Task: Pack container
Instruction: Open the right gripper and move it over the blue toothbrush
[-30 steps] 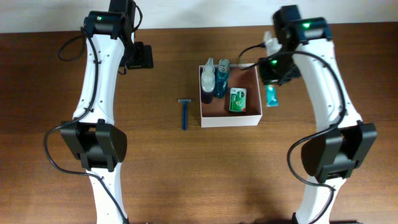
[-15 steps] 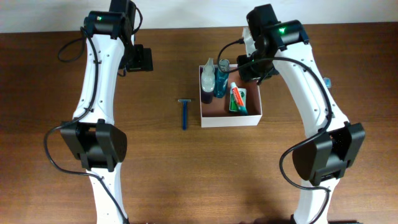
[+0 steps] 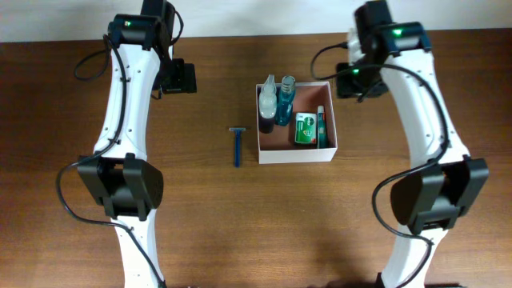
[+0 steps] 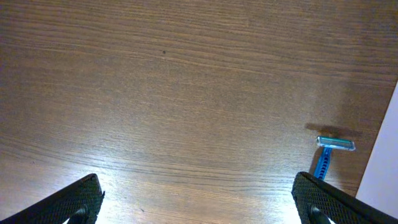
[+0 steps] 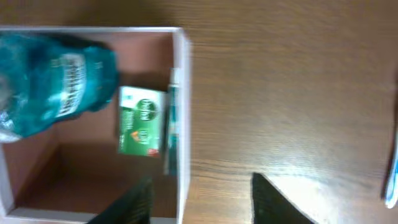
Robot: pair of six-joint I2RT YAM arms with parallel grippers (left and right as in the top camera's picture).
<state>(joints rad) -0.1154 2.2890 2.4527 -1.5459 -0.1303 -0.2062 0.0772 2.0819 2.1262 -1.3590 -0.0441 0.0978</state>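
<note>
Container (image 3: 296,157) sits mid-table, a little right of centre: square, open top, thin white walls, pinkish-brown floor. Inside, a clear spray bottle (image 3: 266,98) and a blue bottle (image 3: 285,102) stand side by side at the far left corner. A green packet (image 3: 305,128) lies flat on the floor. A thin tube (image 3: 321,126) lies along the right wall, just beside the packet.

Your right claw (image 5: 202,208) hangs over the table by the container's far right corner. Its fingers (image 5: 134,202) stand partly apart with nothing between them, and it grips nothing. The wrist view is blurred.

Your left claw (image 4: 199,208) is spread wide and empty, well left of the container, above bare wood toward the far side.

A blue razor (image 3: 237,146) lies flat on the table (image 3: 200,208), left of the container. It is near the container but apart from it, head pointing far.

Surface is brown wood grain. A pale strip (image 3: 240,16) runs beyond the far edge. You have open wood near, left and right of the container. Both arms reach in from the near side, one on each flank.
</note>
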